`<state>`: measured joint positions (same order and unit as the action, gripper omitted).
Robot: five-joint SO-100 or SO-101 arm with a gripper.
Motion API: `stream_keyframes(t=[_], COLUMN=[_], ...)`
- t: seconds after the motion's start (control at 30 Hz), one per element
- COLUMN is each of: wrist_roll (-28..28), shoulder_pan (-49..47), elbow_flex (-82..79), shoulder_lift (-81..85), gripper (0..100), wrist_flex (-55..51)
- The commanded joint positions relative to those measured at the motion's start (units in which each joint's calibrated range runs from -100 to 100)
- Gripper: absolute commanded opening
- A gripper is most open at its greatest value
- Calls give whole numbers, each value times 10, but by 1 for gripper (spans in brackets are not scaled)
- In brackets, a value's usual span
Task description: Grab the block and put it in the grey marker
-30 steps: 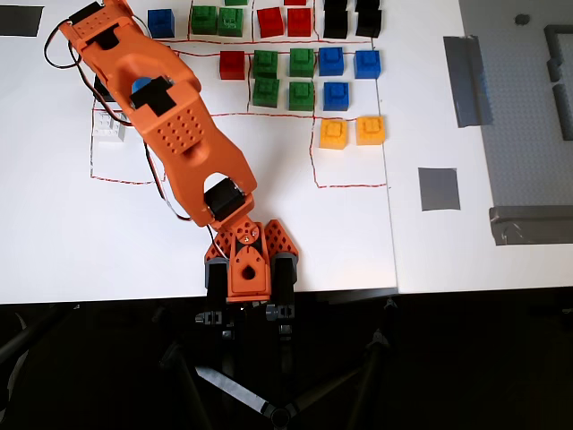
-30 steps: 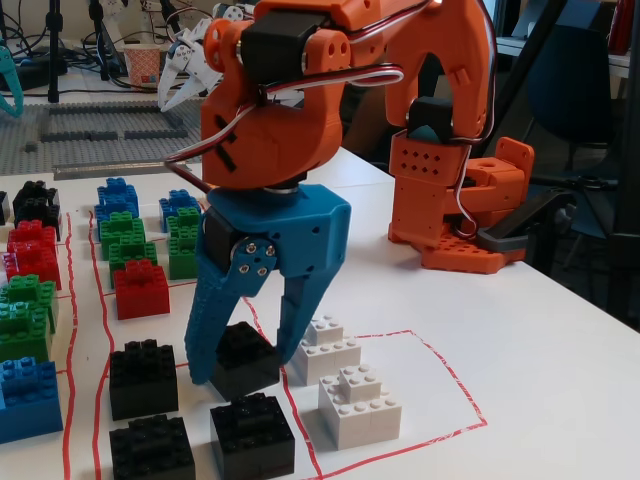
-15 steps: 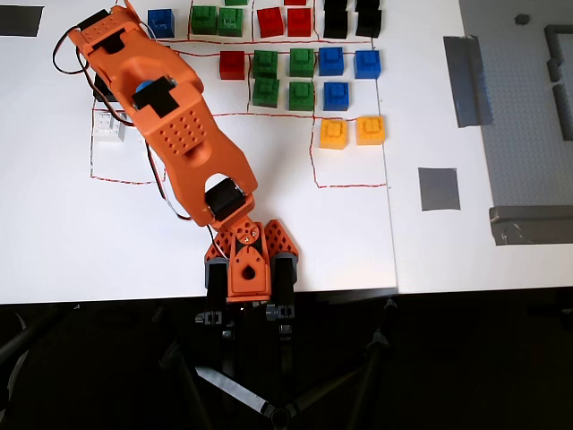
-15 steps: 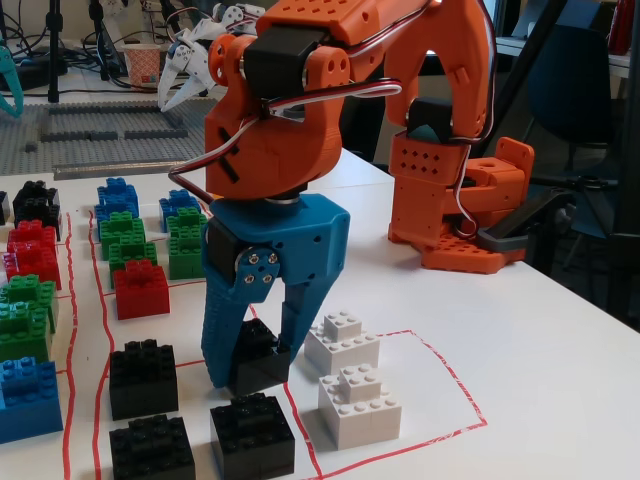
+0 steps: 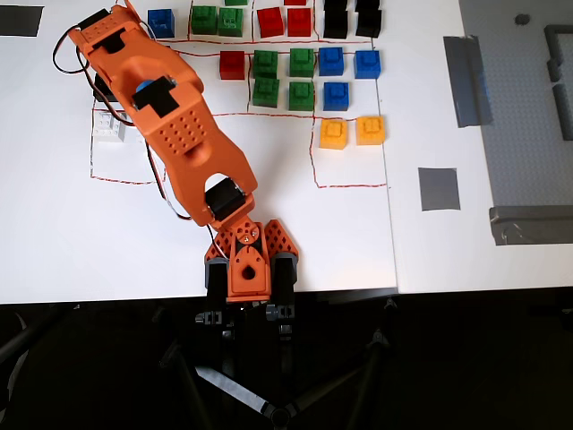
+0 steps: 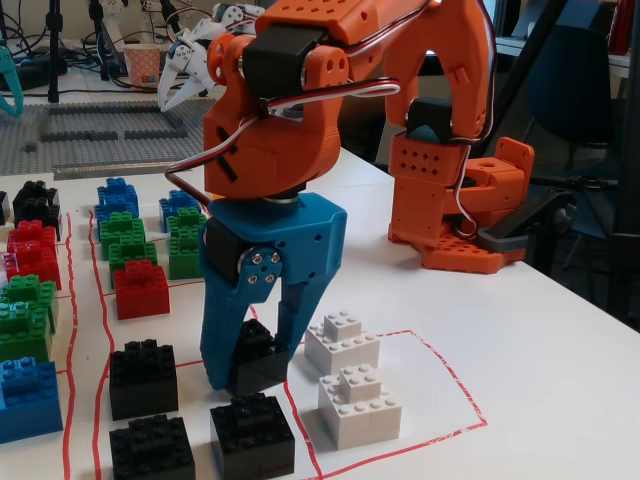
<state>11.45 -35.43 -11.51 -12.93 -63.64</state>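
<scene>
In the fixed view my blue gripper [image 6: 255,368] points straight down, its two fingers closed on the sides of a black block [image 6: 258,352]. The block is at or just above the table, inside the red-lined area. In the overhead view the orange arm [image 5: 175,134] reaches to the far left and hides both gripper and held block. The grey marker [image 5: 439,188] is a flat square patch on the right of the table in the overhead view, far from the gripper and bare. It is out of the fixed view.
Three more black bricks [image 6: 143,375] and two white bricks [image 6: 342,345] lie close around the gripper. Rows of red, green, blue and yellow bricks [image 5: 300,67] lie between arm and marker. Grey tape strips [image 5: 466,81] and a grey baseplate [image 5: 528,107] are at the right.
</scene>
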Motion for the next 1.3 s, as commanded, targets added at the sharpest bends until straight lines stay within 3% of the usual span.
stream_keyframes(t=[0.0, 0.37, 0.53, 0.73, 0.97, 1.27], wrist_roll=[-14, -43, -62, -99, -148, -253], shoulder_pan=[-18, -15, 42, 160, 309, 587], elbow_flex=[88, 145, 60, -51, -67, -84], shoulder_lift=[135, 251, 312, 374, 377, 359], gripper=[0, 0, 0, 0, 0, 0], wrist_flex=[-36, -138, -165, -178, -236, -283])
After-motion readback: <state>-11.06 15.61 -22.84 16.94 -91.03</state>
